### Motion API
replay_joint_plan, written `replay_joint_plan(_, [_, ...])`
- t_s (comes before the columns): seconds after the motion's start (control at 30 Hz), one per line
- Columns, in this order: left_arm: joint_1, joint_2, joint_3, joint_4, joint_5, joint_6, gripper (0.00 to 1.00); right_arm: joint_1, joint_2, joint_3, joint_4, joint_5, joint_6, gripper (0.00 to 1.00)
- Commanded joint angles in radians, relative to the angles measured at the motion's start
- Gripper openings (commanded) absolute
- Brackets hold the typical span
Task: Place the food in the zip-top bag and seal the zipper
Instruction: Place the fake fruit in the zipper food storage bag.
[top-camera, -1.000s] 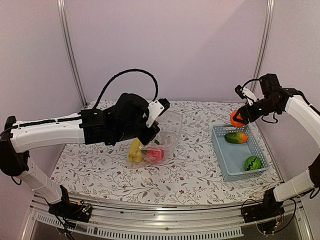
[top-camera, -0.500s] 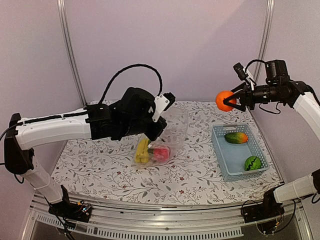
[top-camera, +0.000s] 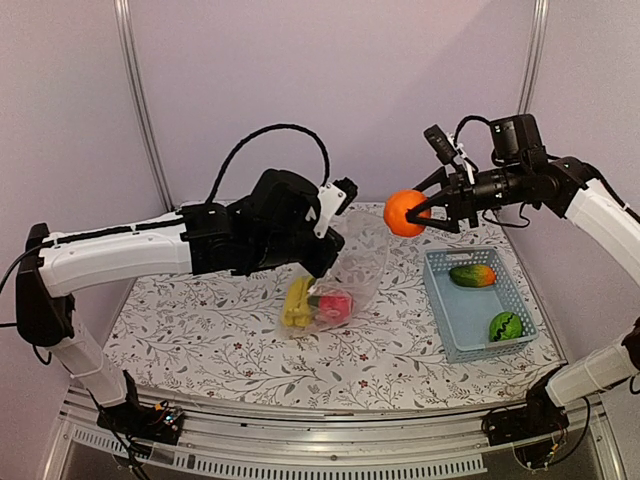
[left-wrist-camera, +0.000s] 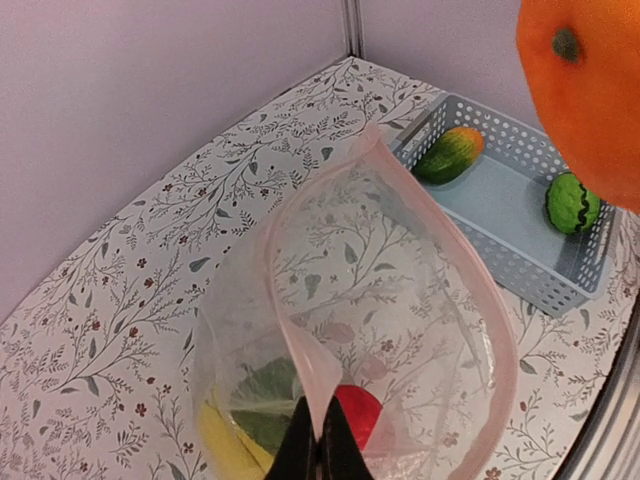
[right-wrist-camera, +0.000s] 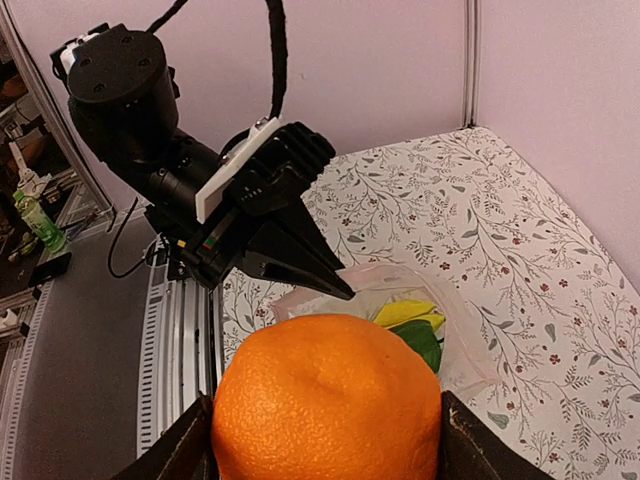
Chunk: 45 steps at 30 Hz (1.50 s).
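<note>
My left gripper (top-camera: 330, 266) (left-wrist-camera: 320, 452) is shut on the pale zipper strip (left-wrist-camera: 292, 335) of the clear zip-top bag (top-camera: 352, 262) (left-wrist-camera: 410, 300), holding the mouth up and open. Inside lie yellow bananas (top-camera: 297, 301) (left-wrist-camera: 222, 445), a red apple (top-camera: 336, 306) (left-wrist-camera: 362, 412) and a dark green piece (left-wrist-camera: 258, 395). My right gripper (top-camera: 418, 212) (right-wrist-camera: 325, 445) is shut on the orange (top-camera: 404, 213) (right-wrist-camera: 327, 400), in the air to the right of and above the bag's mouth (right-wrist-camera: 400, 272). The orange (left-wrist-camera: 590, 90) also fills the upper right corner of the left wrist view.
A light blue lattice basket (top-camera: 452, 322) (left-wrist-camera: 505, 205) stands at the right of the flowered table. It holds a green-orange mango (top-camera: 472, 275) (left-wrist-camera: 448, 155) and a striped green ball (top-camera: 505, 326) (left-wrist-camera: 572, 202). Metal posts rise at the back corners.
My right arm has carried the orange leftward from above the basket toward the bag. My left gripper has lifted the bag's mouth and shifted slightly right.
</note>
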Motion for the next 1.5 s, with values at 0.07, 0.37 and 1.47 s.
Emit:
replay_joint_plan(0.07, [-0.011, 0.005, 0.015, 0.043, 0.021, -0.058, 0.00, 0.098, 0.067, 0.054, -0.023, 0.023, -0.027, 0.57])
replay_joint_plan(0.37, [-0.014, -0.003, 0.006, 0.058, 0.038, -0.077, 0.00, 0.154, 0.134, 0.074, -0.033, 0.054, -0.047, 0.57])
replay_joint_plan(1.47, [-0.014, -0.046, -0.038, 0.076, 0.048, -0.073, 0.00, 0.193, 0.263, 0.145, -0.076, 0.369, -0.079, 0.88])
